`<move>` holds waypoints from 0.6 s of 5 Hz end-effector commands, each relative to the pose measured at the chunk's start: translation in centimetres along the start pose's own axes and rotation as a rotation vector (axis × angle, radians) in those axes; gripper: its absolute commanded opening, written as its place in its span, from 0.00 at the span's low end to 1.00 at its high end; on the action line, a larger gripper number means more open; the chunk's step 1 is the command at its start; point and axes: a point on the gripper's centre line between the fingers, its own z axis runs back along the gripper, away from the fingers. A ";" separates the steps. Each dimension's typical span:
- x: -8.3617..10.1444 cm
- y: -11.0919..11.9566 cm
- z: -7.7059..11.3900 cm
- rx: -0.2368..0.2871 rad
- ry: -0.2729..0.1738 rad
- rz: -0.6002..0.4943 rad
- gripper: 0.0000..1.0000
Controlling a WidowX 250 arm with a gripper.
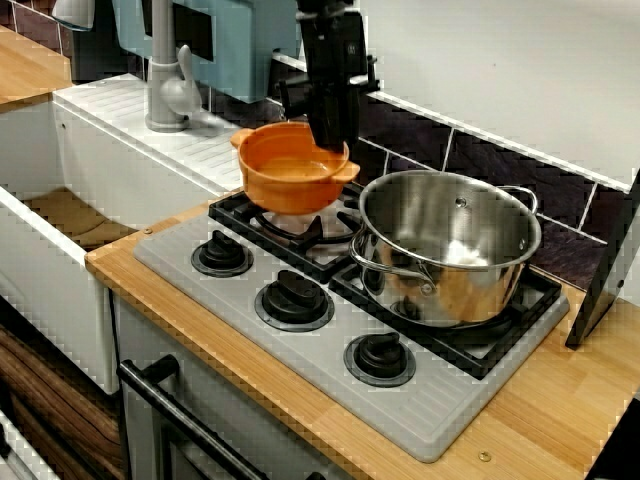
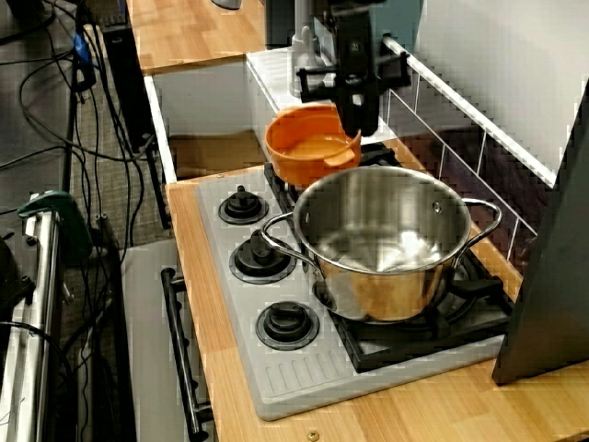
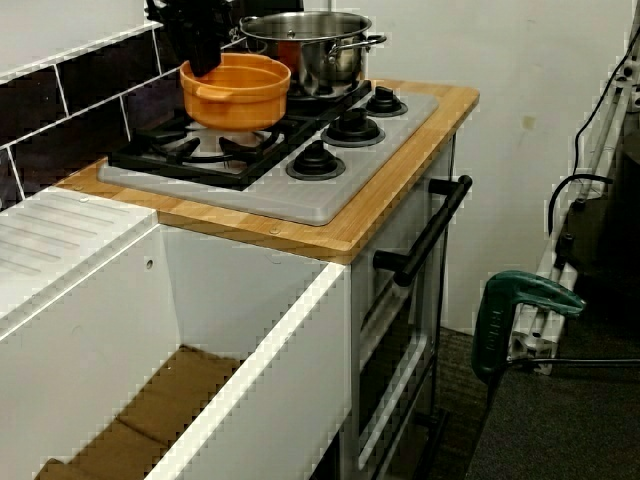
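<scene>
Front view: gripper [image 1: 332,140] grips orange pot [image 1: 290,178] beside steel pot [image 1: 440,225].

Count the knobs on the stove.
3, along the front edge of the stove: the sink-side knob, the middle knob, the pot-side knob before the steel pot. None seems hidden.

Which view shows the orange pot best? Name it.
The view from the stove's front: the orange pot shows both handles, its inside, and the gripper clamped on its rim. In the view from the steel pot's end it shows behind the steel pot; the view from the sink side shows mostly its outer wall.
</scene>
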 end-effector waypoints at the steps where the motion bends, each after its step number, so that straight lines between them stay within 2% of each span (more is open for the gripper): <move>1: -0.7 2.1 0.7 0.063 0.051 -0.018 1.00; 3: -1.0 1.5 2.3 0.069 0.020 -0.007 1.00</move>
